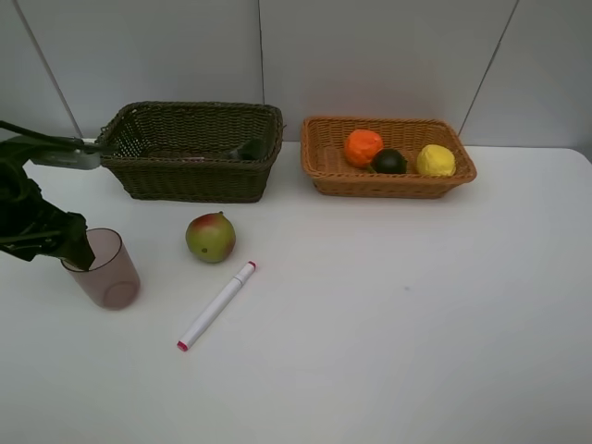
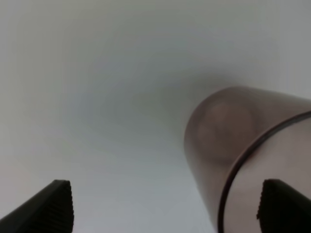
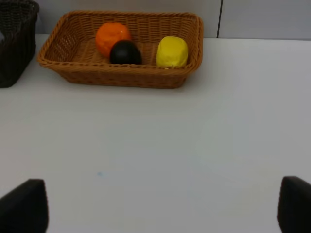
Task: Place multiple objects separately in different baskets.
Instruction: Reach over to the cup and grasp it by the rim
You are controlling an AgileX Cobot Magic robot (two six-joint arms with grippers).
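Three in orange-tan basket (image 1: 319,166): orange (image 1: 363,146), dark fruit (image 1: 388,161), lemon (image 1: 435,160); left hand (image 2: 167,191) straddles cup (image 2: 233,126)

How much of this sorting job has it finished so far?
Done: orange, dark fruit and lemon sit in the tan basket. In hand: the left tool is open at the mauve cup, not gripping yet. Remaining: cup, mango and marker on the table.

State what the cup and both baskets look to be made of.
Cup: probably plastic, smooth and translucent mauve, since its base shows through the side. Dark basket: woven wicker or a synthetic look-alike, matte olive-brown, with an open weave. Orange-tan basket: the same woven build, with tan strands and a braided rim.
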